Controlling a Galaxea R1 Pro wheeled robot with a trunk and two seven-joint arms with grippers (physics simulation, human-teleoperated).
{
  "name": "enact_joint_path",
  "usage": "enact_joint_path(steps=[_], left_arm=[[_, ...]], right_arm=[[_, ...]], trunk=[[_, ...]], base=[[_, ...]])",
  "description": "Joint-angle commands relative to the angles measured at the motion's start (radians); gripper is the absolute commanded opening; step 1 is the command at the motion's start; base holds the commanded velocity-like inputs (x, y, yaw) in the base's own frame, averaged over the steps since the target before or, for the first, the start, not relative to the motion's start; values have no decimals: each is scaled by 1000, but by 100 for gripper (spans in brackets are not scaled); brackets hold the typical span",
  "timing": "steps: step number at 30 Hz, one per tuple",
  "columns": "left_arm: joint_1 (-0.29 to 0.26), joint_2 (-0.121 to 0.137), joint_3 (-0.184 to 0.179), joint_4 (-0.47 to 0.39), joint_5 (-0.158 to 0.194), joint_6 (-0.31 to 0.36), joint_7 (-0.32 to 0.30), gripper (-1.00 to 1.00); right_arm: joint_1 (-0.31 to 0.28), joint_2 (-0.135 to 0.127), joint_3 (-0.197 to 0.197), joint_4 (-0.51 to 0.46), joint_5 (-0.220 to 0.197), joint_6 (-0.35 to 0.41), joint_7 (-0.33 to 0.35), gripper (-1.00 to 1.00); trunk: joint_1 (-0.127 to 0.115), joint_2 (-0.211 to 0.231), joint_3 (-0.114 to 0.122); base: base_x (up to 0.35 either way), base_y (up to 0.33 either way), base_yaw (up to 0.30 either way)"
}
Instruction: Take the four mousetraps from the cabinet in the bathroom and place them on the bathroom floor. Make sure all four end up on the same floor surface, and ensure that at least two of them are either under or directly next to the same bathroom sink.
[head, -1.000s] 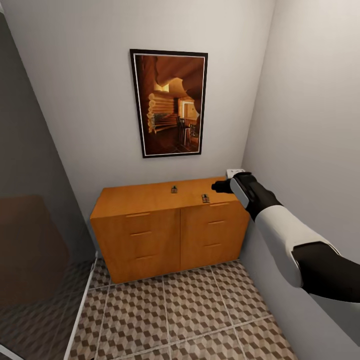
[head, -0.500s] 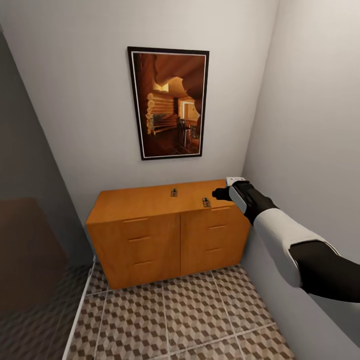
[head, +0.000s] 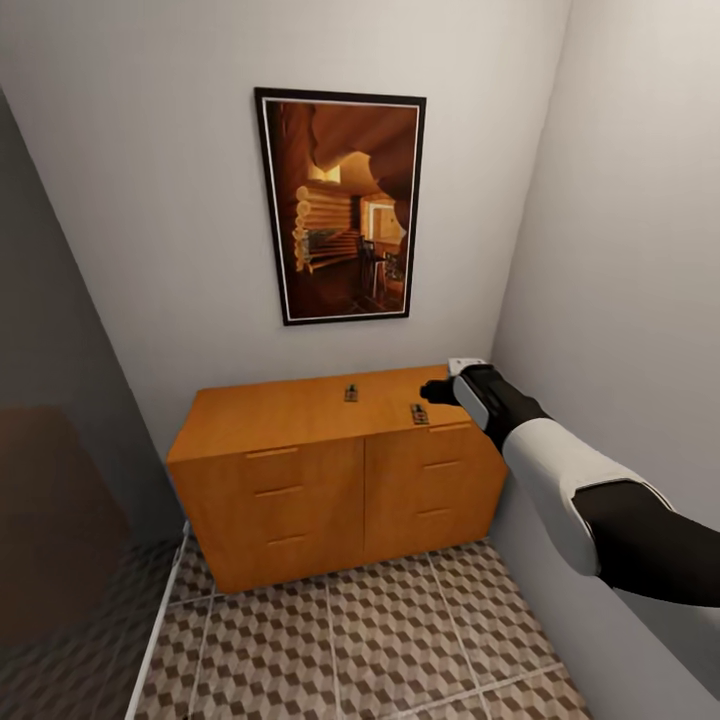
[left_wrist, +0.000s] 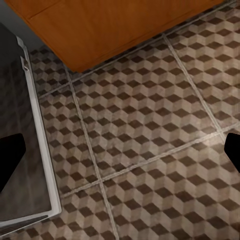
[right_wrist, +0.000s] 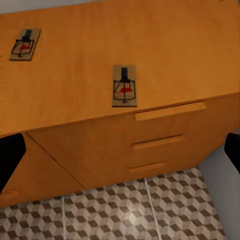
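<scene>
Judging by how things lie, the task is at an early stage: the bathroom floor (head: 380, 630), with its cube-patterned tiles, carries no trap anywhere it shows, beneath either claw. Next in size, the cabinet (head: 300, 480) stands in the corner below a framed picture (head: 340, 205), its drawers shut, just ahead of and under the right claw (head: 432, 392). On its flat top lie 2 mousetraps: the nearer mousetrap (right_wrist: 124, 86) sits close to the front edge, almost straight ahead between that claw's fingers, and the farther mousetrap (right_wrist: 25, 44) rests well off to one side of it, nearer the back wall. The other 2 traps and the sink cannot be placed from these views. The right claw hangs empty with its fingers (right_wrist: 10, 160) spread wide, touching nothing; the left claw (left_wrist: 120, 160), likewise spread and empty, points down at bare tiles beside the cabinet's foot. So no pick seems made yet here; grasping the nearer trap looks like the next step.
</scene>
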Motion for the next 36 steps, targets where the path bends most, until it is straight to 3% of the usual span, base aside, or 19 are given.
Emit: enact_joint_path(steps=[1,11,36], left_arm=[[-2,-1,-8,4,-1,-5,7,100],[-2,-1,-8,4,-1,-5,6,100],[-2,-1,-8,4,-1,-4,7,100]], right_arm=[[-1,0,8,-1,-11,4,-8,100],[0,0,8,17,-10,-12,-8,100],[1,-20,7,53,-3,-44,-7,100]], trunk=[[1,-2,-2],[1,-2,-2],[1,-2,-2]], base=[[195,144,0],[204,117,0],[114,5,0]])
